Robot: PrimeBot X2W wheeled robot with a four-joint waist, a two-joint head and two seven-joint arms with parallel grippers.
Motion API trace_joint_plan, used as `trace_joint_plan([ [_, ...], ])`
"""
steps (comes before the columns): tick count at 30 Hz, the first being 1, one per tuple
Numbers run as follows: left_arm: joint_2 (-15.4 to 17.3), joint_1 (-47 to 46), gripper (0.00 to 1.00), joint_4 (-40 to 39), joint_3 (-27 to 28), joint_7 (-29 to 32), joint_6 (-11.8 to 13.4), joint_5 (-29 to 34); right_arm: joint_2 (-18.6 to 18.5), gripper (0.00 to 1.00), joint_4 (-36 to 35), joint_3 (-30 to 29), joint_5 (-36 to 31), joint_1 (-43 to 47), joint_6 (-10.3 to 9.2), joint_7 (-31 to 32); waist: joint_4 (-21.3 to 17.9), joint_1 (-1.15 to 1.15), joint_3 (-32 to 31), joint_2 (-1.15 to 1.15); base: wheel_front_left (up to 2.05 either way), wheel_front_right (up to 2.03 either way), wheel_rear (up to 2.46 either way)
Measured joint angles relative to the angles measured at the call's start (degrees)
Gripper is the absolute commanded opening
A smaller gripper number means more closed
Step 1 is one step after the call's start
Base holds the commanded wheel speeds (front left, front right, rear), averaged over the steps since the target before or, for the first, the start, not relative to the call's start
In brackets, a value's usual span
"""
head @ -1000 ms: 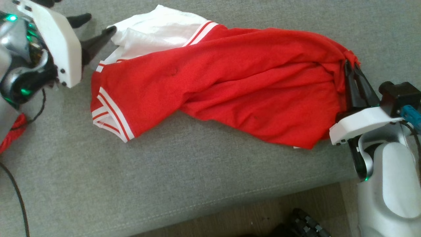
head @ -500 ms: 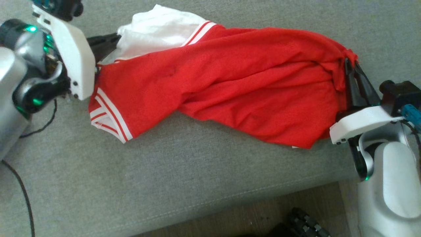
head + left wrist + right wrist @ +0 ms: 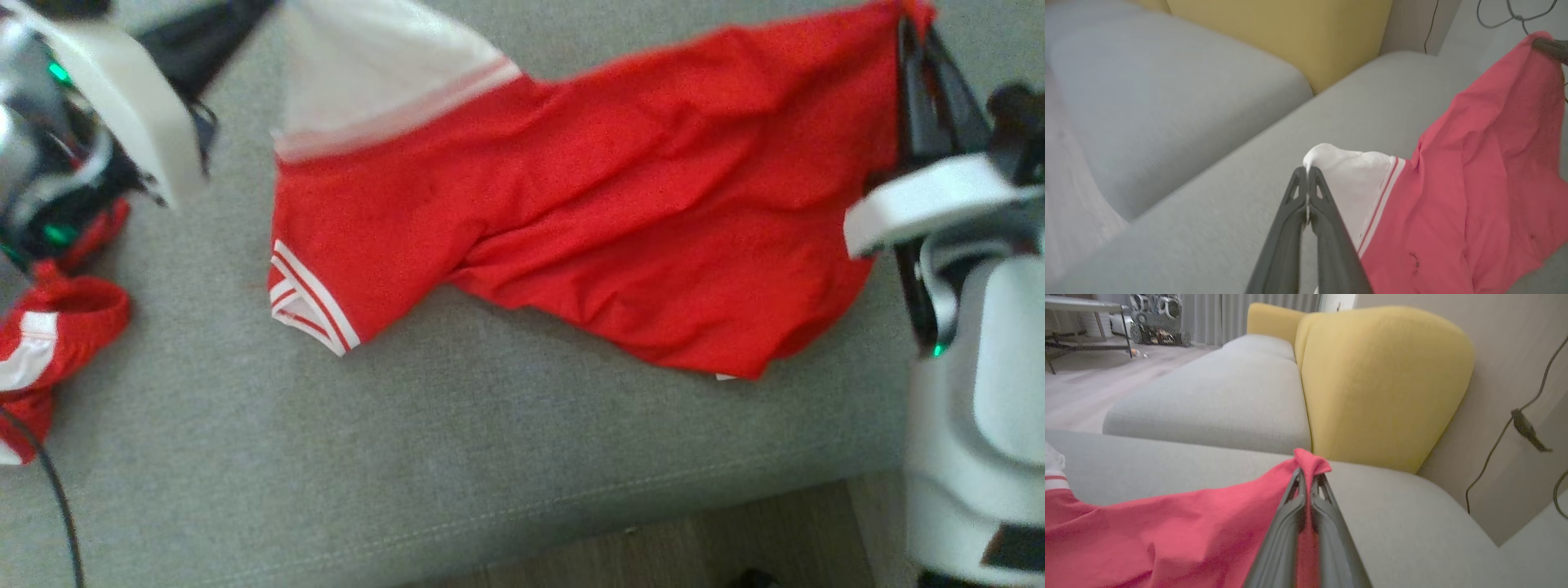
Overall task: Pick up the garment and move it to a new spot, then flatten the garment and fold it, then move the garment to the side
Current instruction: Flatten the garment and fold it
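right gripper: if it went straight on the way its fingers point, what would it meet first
Past the corner of the garment it is shut on, the right gripper points at the yellow cushion, which looks like the first thing in line. Depth is unclear, so it might graze the grey seat first.

Grey sofa seat [image 3: 457, 457], red-and-white garment [image 3: 620, 212] across it, red cloth [image 3: 73, 314] left

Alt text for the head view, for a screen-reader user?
A red garment with a white panel is held stretched over a grey sofa cushion, the left gripper shut on its white corner at upper left and the right gripper shut on a red corner at upper right. A second red-and-white cloth lies at the left edge.
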Motion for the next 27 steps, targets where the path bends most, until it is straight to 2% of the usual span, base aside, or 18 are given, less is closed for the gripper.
trace_joint_plan([
  [3, 2.08, -4.89, 0.00, 1.10, 0.22, -5.34, -0.07, 3.36, -1.23, 0.00, 0.55, 0.88, 0.02, -5.92, 0.00, 2.40, 0.59, 0.00, -2.68, 0.00, 0.00, 0.00, 0.00],
  [8, 4.39, -12.74, 0.00, 4.92, 1.55, -8.45, -0.07, 8.70, -3.64, 0.00, 5.05, 0.76, 1.04, -17.81, 0.00, 5.49, 1.35, 0.00, -3.24, 0.00, 0.00, 0.00, 0.00],
  [13, 3.60, -23.19, 0.00, 9.94, 3.05, -11.07, 0.14, 15.11, -4.28, 0.00, 13.25, 0.53, 1.30, -31.53, 0.00, 6.31, 1.96, 0.00, -0.73, 0.00, 0.00, 0.00, 0.00],
  [14, 3.04, -25.40, 0.00, 11.27, 3.66, -11.81, 0.68, 16.49, -4.50, 0.00, 14.95, 0.48, 1.29, -34.21, 0.00, 6.21, 2.13, 0.00, -0.02, 0.00, 0.00, 0.00, 0.00],
  [21, -1.31, -40.55, 0.00, 20.49, 8.80, -17.40, 10.33, 25.90, -5.89, 0.00, 24.92, 0.43, -1.08, -52.57, 0.00, 0.11, 3.09, 0.00, 5.79, 0.00, 0.00, 0.00, 0.00],
  [24, -3.09, -45.80, 0.00, 22.16, 10.39, -18.14, 12.14, 29.29, -7.17, 0.00, 26.44, 0.27, -3.44, -59.05, 0.01, -4.30, 3.59, 0.00, 8.39, 0.00, 0.00, 0.00, 0.00],
  [27, -4.49, -49.40, 0.00, 18.93, 14.06, -18.30, 13.86, 32.12, -9.20, 0.00, 26.65, 0.43, -7.02, -63.96, 0.01, -8.72, 4.43, 0.00, 11.24, 0.00, 0.00, 0.00, 0.00],
])
